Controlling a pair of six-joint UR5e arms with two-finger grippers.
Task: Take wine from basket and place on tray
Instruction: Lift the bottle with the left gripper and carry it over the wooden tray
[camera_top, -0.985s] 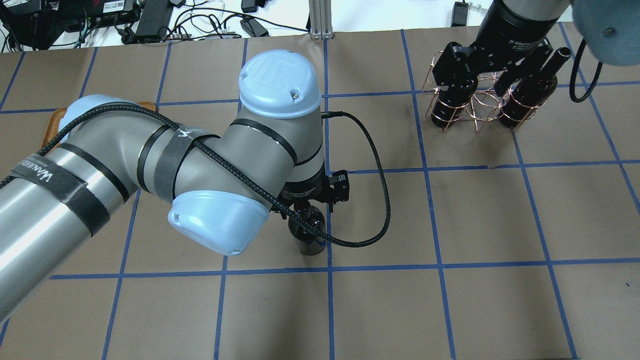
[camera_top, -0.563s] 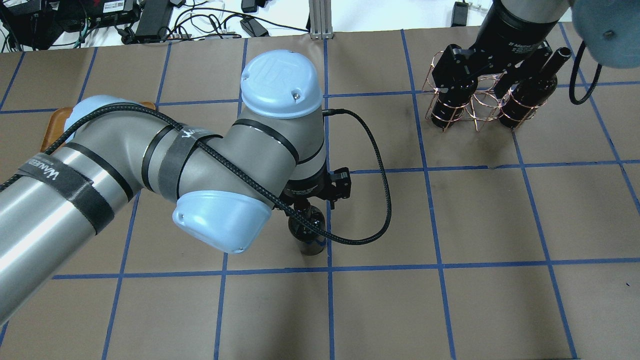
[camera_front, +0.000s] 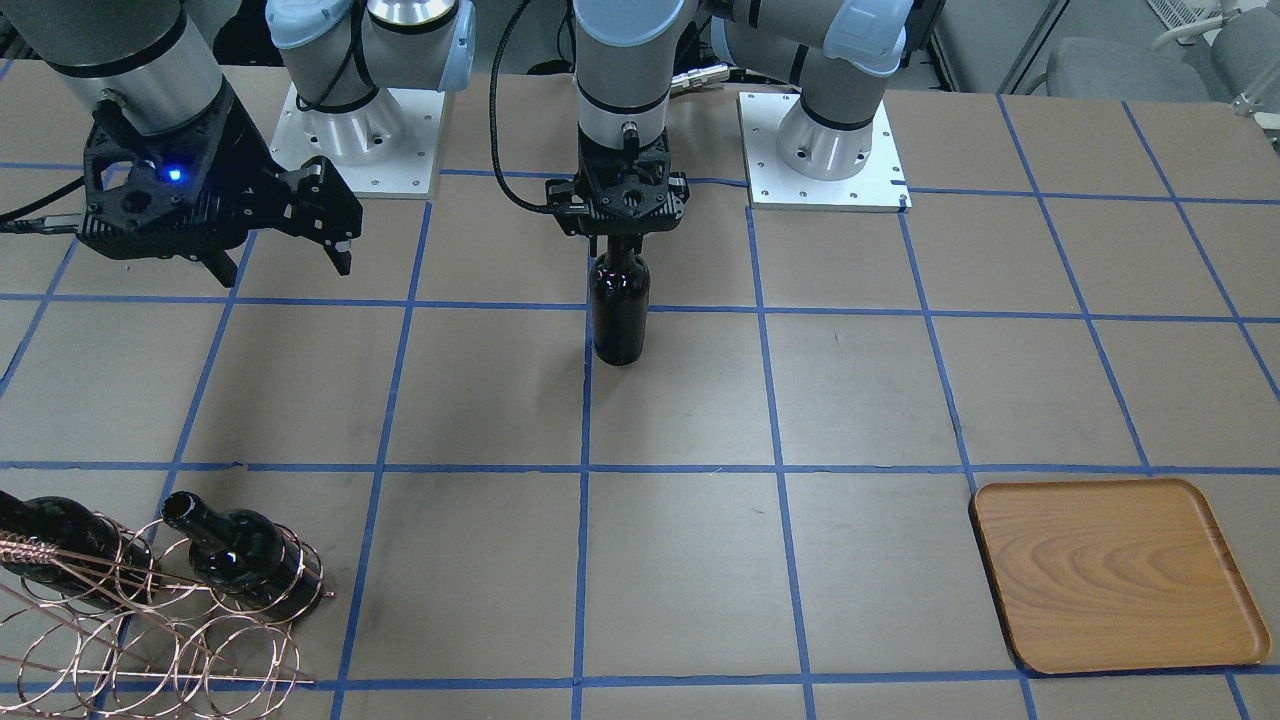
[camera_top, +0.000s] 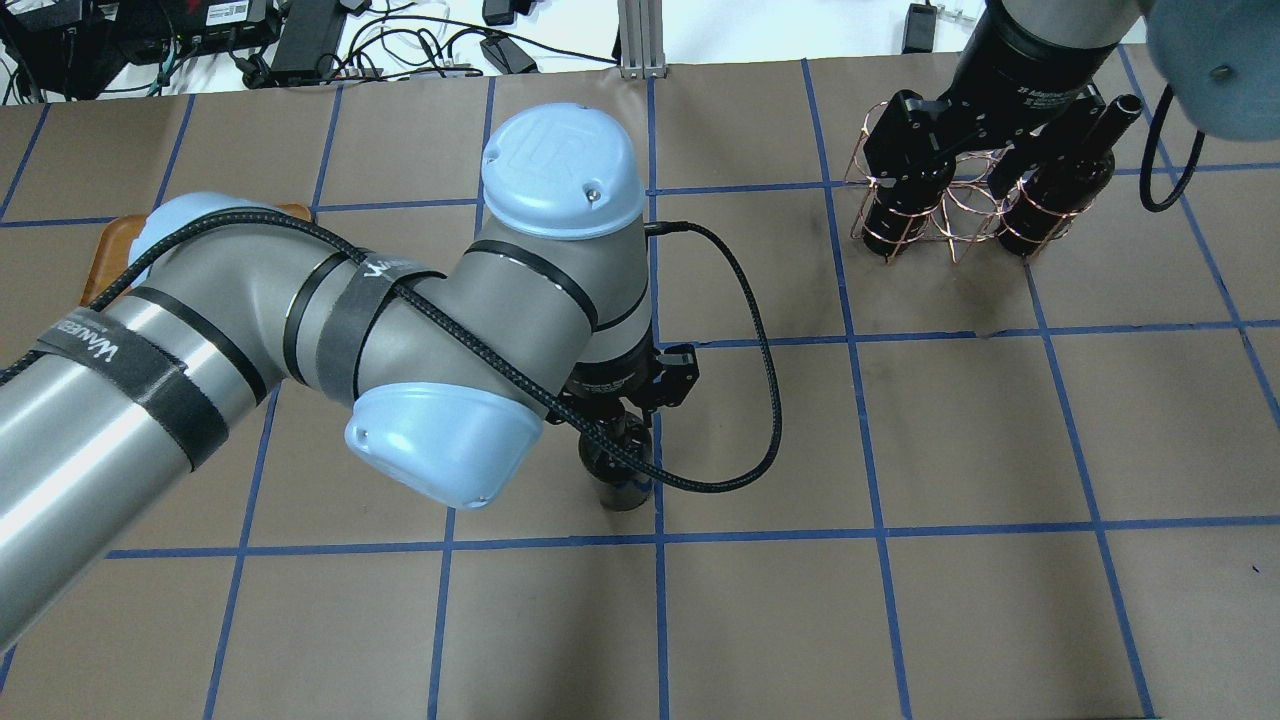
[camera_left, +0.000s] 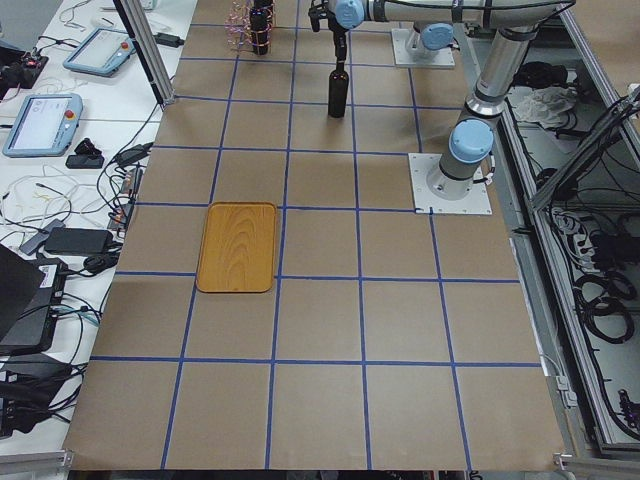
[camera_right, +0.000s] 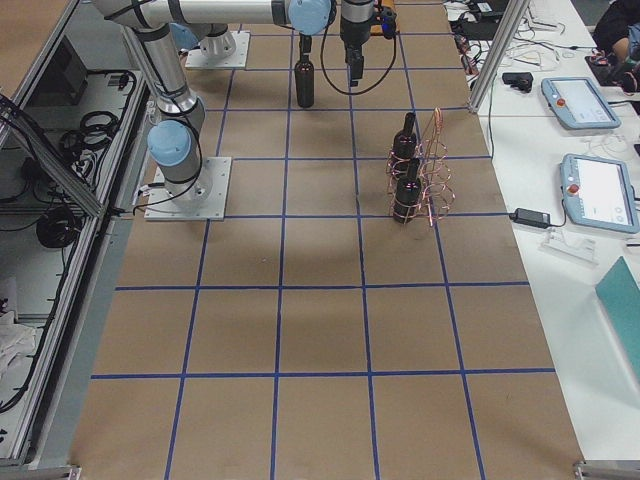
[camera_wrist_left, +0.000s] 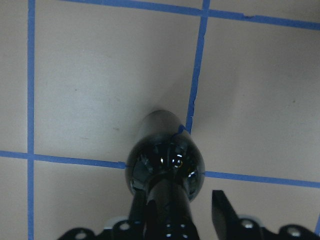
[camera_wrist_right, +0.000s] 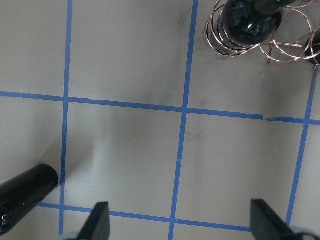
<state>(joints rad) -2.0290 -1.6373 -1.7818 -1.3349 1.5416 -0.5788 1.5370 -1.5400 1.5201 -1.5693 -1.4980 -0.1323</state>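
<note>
The basket (camera_front: 150, 620), at the far left, is seen with two bottles lodged in it. The right end effector (camera_front: 285, 272) is held wide open and empty. At centre the wine (camera_front: 619, 320) stands upright on the bench (camera_front: 900, 400), its neck straddled from above by the left end effector (camera_front: 625, 235), which is not yet clamped. The tray (camera_front: 1120, 575) lies well off to the right, on the left arm's side.
</note>
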